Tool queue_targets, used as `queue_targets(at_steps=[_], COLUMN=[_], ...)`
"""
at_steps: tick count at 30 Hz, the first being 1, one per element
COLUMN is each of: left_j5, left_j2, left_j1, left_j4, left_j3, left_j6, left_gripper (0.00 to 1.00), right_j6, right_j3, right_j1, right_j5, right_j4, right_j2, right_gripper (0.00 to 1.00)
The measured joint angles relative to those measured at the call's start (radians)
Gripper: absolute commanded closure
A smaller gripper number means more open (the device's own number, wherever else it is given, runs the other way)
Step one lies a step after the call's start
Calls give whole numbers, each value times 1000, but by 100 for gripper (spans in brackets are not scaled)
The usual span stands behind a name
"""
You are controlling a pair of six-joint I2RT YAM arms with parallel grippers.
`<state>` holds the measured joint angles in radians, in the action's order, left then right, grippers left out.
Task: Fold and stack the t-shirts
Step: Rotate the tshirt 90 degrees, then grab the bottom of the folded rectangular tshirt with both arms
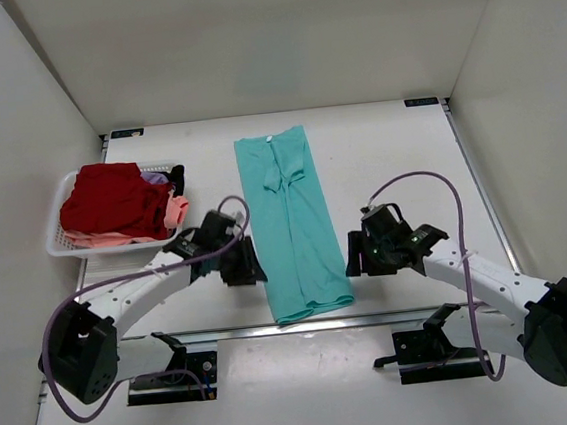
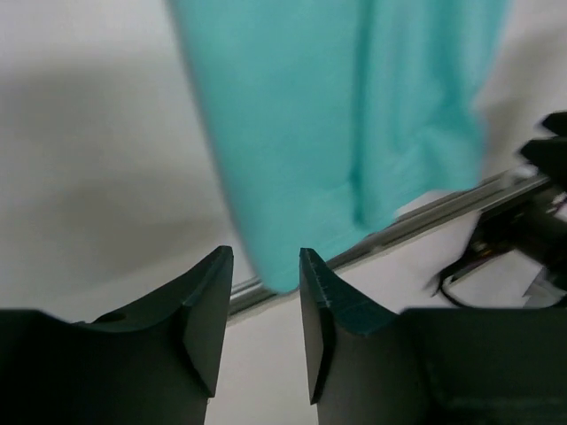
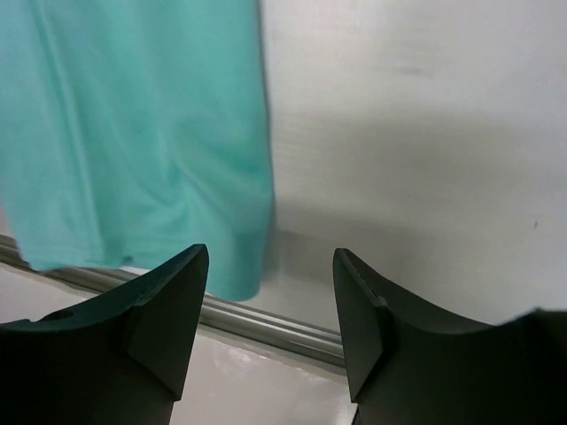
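A teal t-shirt (image 1: 292,222) lies on the table folded lengthwise into a long strip, collar at the far end, hem at the near edge. It also shows in the left wrist view (image 2: 345,124) and in the right wrist view (image 3: 133,133). My left gripper (image 1: 240,262) is open and empty just left of the strip's near part. My right gripper (image 1: 361,255) is open and empty just right of it. A dark red t-shirt (image 1: 112,201) and a salmon pink one (image 1: 175,211) lie heaped in the white mesh basket (image 1: 61,226).
The basket stands at the table's left. A metal rail (image 1: 394,314) runs along the near table edge, in front of the arm bases. White walls enclose the table on three sides.
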<state>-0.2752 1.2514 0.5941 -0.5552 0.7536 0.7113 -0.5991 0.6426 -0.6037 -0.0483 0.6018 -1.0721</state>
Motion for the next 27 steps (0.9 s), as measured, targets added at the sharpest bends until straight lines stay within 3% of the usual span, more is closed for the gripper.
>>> queue_targets(at_steps=[6,19,20,22,24,25,27], left_j5=[-2,0,0,1,5,1,-2], left_j2=[-27,101,111,126,143,149,146], left_j1=[110,238,248,262,272,273,274], left_j4=[66,230,235,248,248,247,240], left_j3=[-214,-206,-200,-197,-198,-199,-198], left_j6=[128,256,260,275,283,288,282], left_gripper=[45,47,52,77,95,100,100], right_j6=[-19,-64,-63,-61,-63,-61,-66], right_j3=[-100,-178,-178,-180,-182,-183,-188], right_j1=[-35,-60,-61,-61,-71,-79,-92], right_j5=[-48,-144,-145,-153,-174,-181,-195], right_j4=[-16,-144,-144,-157,-183,-190,-191], right_j2=[2,0,-3,-14,-43,-53,-61], right_gripper=[41,44,51,65,100,100,100])
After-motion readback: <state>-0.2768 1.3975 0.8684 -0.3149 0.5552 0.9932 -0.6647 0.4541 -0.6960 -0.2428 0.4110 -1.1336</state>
